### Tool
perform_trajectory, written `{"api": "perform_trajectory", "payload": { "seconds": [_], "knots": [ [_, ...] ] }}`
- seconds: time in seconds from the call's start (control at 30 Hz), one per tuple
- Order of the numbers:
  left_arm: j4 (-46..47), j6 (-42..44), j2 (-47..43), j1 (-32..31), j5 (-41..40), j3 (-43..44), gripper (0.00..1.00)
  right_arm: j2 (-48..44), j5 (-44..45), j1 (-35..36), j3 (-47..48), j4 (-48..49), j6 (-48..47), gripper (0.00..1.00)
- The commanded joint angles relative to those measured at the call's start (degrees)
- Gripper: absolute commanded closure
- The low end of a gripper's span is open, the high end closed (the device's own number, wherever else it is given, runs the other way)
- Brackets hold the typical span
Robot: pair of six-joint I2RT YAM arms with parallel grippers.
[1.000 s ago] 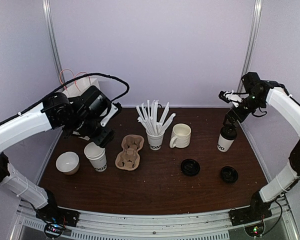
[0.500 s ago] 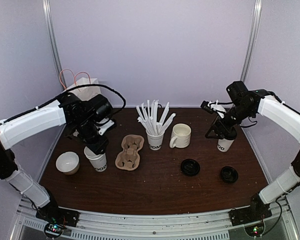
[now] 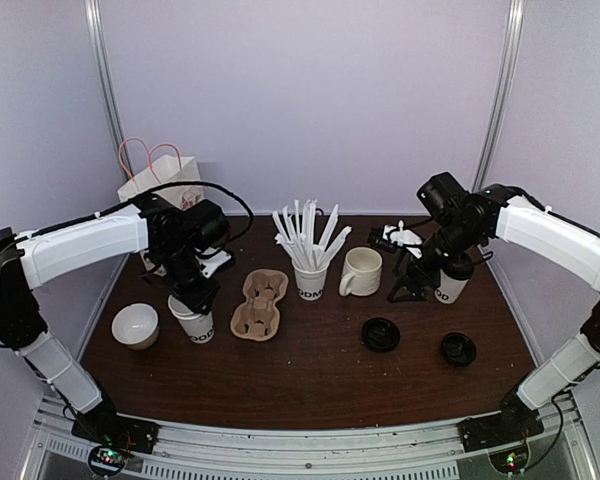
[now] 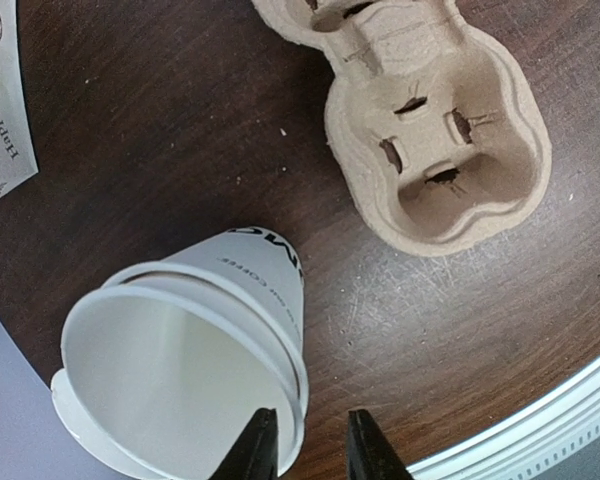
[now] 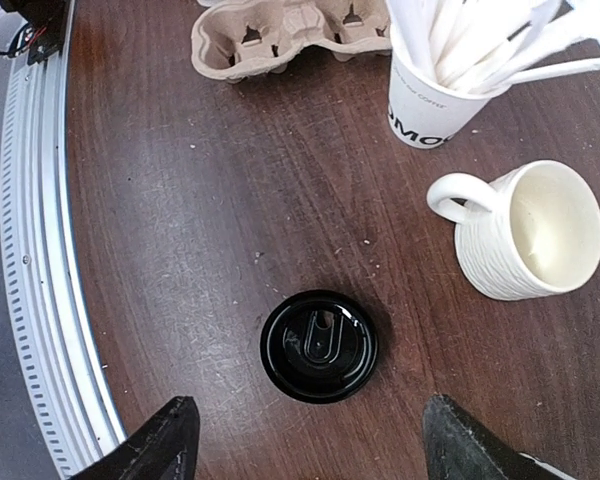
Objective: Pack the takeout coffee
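A lidless white paper cup (image 3: pixel 196 320) with black lettering stands left of the cardboard carrier (image 3: pixel 260 304); in the left wrist view the cup (image 4: pixel 180 370) looks like two nested cups. My left gripper (image 4: pixel 310 445) straddles its rim, one finger inside and one outside, with a gap still showing at the outer finger. A second white cup (image 3: pixel 448 288) stands at the right, its top hidden by my right arm. My right gripper (image 5: pixel 310 440) hangs open above a black lid (image 5: pixel 320 345). Another black lid (image 3: pixel 458 348) lies further right.
A cup full of white sticks (image 3: pixel 310 278) and a cream mug (image 3: pixel 362 271) stand behind the centre. A small white bowl (image 3: pixel 135 325) sits at the left, and a paper bag (image 3: pixel 160 180) stands at the back left. The table's metal front rail (image 5: pixel 35 250) runs near the lid.
My left gripper came down over the left cup's rim and its jaws narrowed. My right arm swung left and down, away from the right cup to above the black lid.
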Motion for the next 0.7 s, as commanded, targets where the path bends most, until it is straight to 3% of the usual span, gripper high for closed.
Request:
{"api": "perform_trajectory", "payload": {
  "seconds": [0.0, 0.17, 0.4, 0.53, 0.63, 0.67],
  "knots": [
    [1.94, 1.58, 1.50, 0.58, 0.37, -0.13, 0.78, 1.15, 1.48, 2.06, 0.02, -1.25, -1.15, 0.20],
    [1.62, 1.71, 1.79, 0.58, -0.91, -0.05, 0.90, 2.06, 2.58, 3.68, 0.55, -1.38, -1.42, 0.21],
    [-0.41, 1.89, 0.55, 0.58, -2.10, 0.76, 1.00, 3.19, 3.13, 5.49, 0.90, -1.12, -1.51, 0.21],
    [-3.66, 1.74, -0.49, 0.58, -2.12, 3.29, 1.00, 3.73, 3.02, 6.67, 1.68, -1.65, -1.72, 0.21],
    [-2.48, 2.15, -5.12, 1.83, 3.46, 4.68, 1.00, 4.01, 0.79, 7.21, 2.59, -2.77, -1.97, 0.21],
    [-2.67, 2.14, -6.21, 2.33, -0.35, 4.55, 1.00, 4.15, 0.39, 7.35, 2.72, -2.85, -1.91, 0.21]
  ]
}}
